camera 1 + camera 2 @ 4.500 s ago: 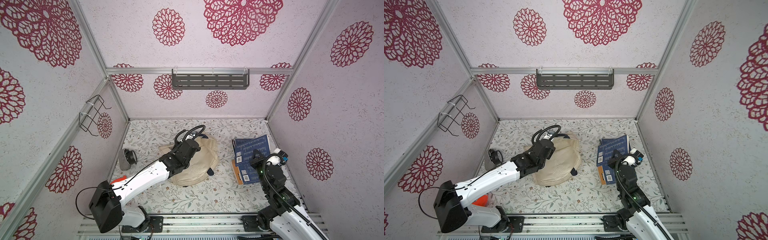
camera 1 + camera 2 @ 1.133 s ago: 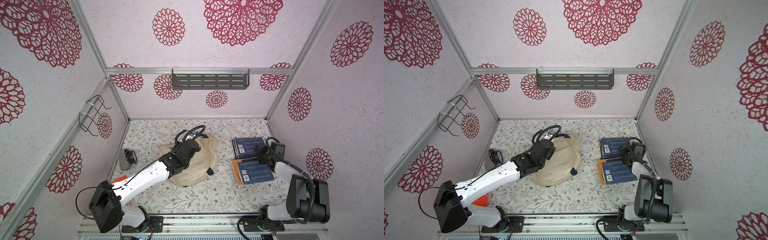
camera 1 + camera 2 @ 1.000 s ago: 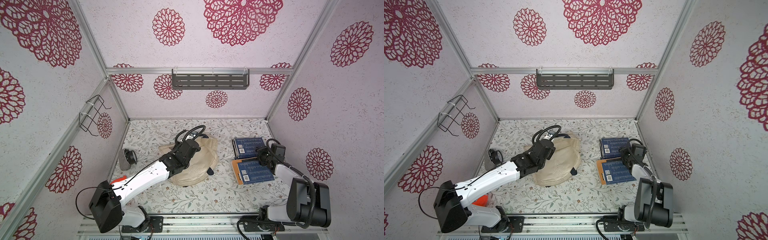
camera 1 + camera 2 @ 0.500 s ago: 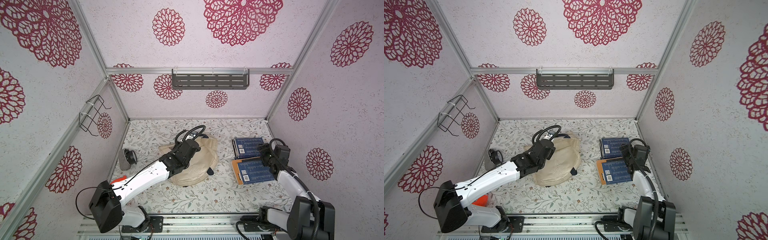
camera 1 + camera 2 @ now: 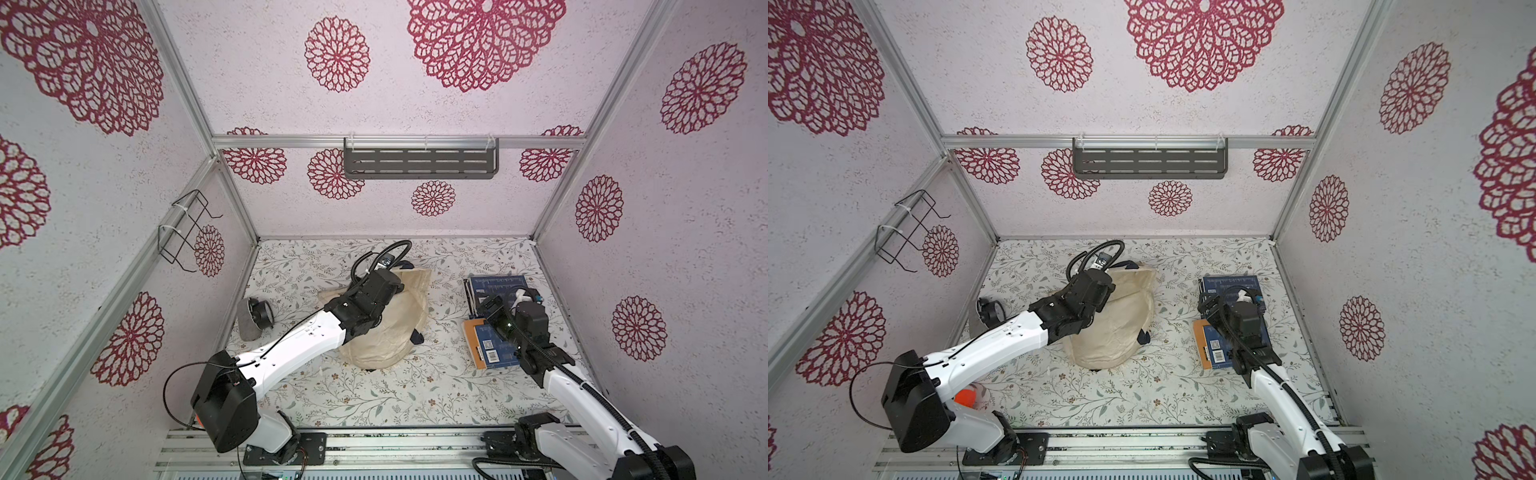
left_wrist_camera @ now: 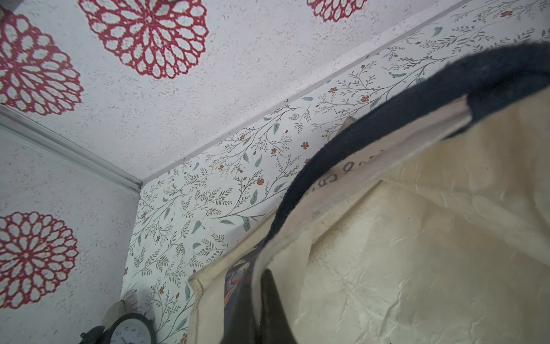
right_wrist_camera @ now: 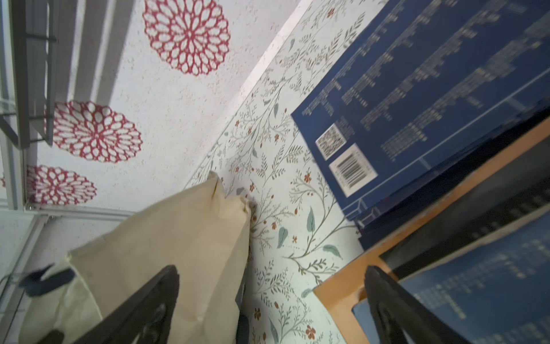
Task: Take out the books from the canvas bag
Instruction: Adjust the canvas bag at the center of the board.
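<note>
Now that the right gripper point(image 7: 269, 280) has let go and stands wide apart, another of the books point(image 5: 494, 284) lies on the desk point(image 5: 374, 395); the left gripper point(image 6: 259, 289) clamps the rim of the canvas bag point(image 5: 395, 336).

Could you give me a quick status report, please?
Left fingers shut on bag rim. Right fingers open, empty, above books beside bag. Clock aside, not obstructing.

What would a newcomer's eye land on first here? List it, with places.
The crimson flower medallions on the pale walls stand out first. In the middle lies a cream canvas bag, its rim pinched in the left claw. By the right wall sit dark-blue books in two piles, one on an orange cover, with the right claw open just above them.
</note>
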`<state>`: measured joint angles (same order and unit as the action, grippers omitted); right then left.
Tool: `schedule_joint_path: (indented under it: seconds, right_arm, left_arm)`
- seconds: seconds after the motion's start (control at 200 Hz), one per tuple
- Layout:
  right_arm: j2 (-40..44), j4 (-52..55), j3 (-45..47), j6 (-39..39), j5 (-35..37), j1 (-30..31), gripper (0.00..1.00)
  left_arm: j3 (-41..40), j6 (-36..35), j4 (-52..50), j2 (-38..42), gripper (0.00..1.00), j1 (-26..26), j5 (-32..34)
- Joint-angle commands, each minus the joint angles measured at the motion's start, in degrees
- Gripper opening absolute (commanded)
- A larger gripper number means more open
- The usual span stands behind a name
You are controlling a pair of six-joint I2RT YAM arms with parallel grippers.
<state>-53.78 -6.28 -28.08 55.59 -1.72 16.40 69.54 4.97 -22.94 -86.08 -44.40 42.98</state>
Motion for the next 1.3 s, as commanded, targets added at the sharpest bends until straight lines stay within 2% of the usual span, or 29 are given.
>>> schedule_joint_path:
  seconds: [0.0, 0.195, 0.37, 0.635, 0.906, 1.296]
  right_arm:
    - [1.2, -2.8, 0.4, -0.3, 4.3, 5.0, 0.99]
    - [3.9, -9.3, 3.9, -1.1, 6.1, 10.7, 0.99]
    - [2.1, -13.7, 4.1, -2.2, 5.4, 16.4, 0.99]
    - [0.6, -21.5, 6.2, -2.7, 5.3, 23.2, 0.99]
    - [-5.7, -26.7, 5.8, -3.0, 8.6, 31.1, 0.99]
    - [-14.3, -35.9, 6.3, -0.5, 12.5, 37.7, 0.99]
  left_arm:
    - [2.3, 3.2, -3.6, -2.2, 0.0, 1.1, -0.2]
    - [6.0, 5.9, -7.4, -4.6, 0.0, 2.4, -2.2]
    - [9.7, 9.6, -12.0, -6.2, 0.0, 4.3, -6.3]
    - [10.9, 14.4, -12.4, -6.1, 0.0, 5.7, -10.5]
    - [12.6, 16.0, -13.4, -6.5, 0.0, 6.0, -11.7]
    - [13.7, 17.3, -14.3, -7.1, 0.0, 6.8, -13.4]
